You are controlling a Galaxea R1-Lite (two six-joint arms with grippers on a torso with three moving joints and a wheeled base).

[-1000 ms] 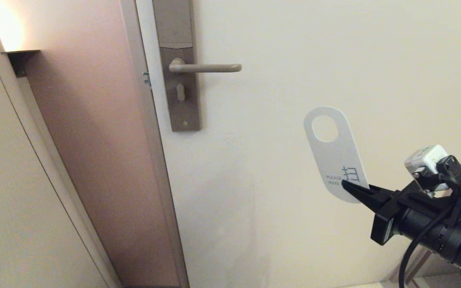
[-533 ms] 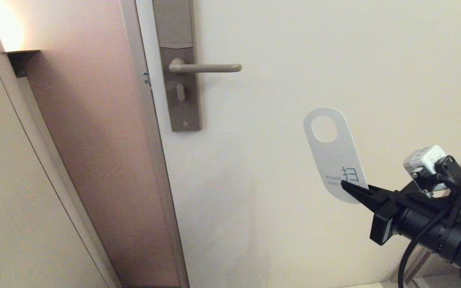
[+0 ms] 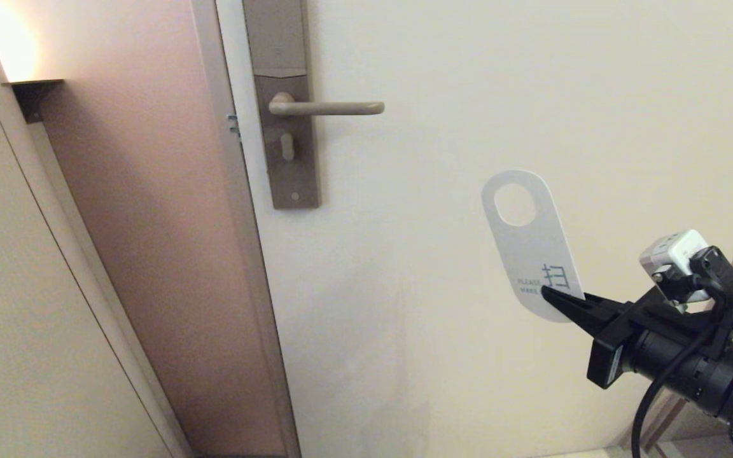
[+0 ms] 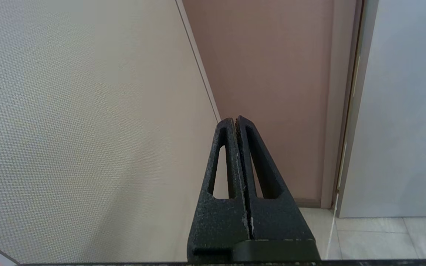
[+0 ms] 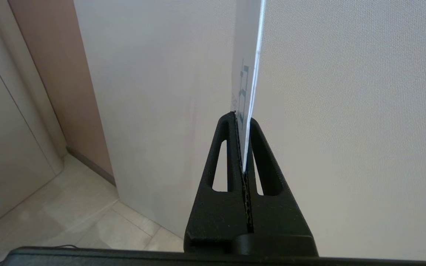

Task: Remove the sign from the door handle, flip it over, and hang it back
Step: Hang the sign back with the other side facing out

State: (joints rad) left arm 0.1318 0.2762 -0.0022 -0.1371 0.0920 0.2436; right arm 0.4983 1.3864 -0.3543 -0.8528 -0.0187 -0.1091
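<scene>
The sign (image 3: pixel 530 245) is a white round-ended card with an oval hole at its upper end and teal lettering at its lower end, white side facing me. My right gripper (image 3: pixel 548 294) is shut on its lower end, holding it upright in the air, off the door. In the right wrist view the sign (image 5: pixel 248 70) shows edge-on, rising from the right gripper (image 5: pixel 243 118). The door handle (image 3: pixel 331 108), a slim beige lever on a tall brown-grey plate (image 3: pixel 285 127), stands bare up and to the left. My left gripper (image 4: pixel 235 120) is shut on nothing, low by the wall, outside the head view.
The cream door (image 3: pixel 468 95) fills the middle and right. A pinkish-brown wall panel (image 3: pixel 144 191) and door frame (image 3: pixel 239 254) lie left of the handle, with a beige wall (image 3: pixel 23 318) further left. Tiled floor (image 5: pixel 68 218) lies below.
The right arm and the sign have drifted very slightly to the left. My left gripper has also moved slightly and turned a little.
</scene>
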